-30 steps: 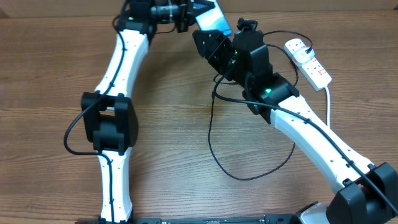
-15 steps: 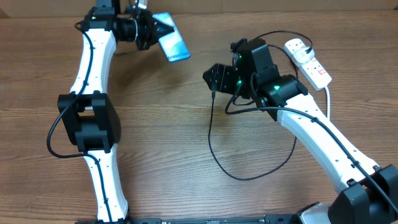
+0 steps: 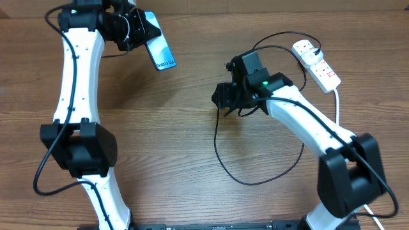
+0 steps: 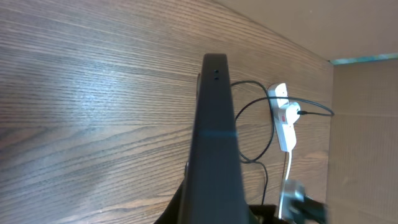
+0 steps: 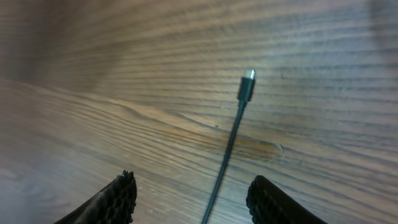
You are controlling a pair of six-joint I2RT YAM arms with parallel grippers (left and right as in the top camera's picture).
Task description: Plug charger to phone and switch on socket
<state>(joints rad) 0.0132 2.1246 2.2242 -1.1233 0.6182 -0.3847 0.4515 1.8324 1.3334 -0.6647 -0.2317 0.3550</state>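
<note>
Right wrist shows your right gripper point(image 5: 194, 182) spread wide with the charger point(image 5: 246, 87) tip lying ahead, so pinch too far back and it'll probably flop.

phone point(image 4: 214, 143) seemingly edge-on at left wrist, screen hidden

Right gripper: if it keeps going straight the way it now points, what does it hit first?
Likely the charger. Its cable runs out between the fingers of the open right gripper, with the connector tip just ahead, lying on the table. Depth is unclear from the wrist view.
</note>
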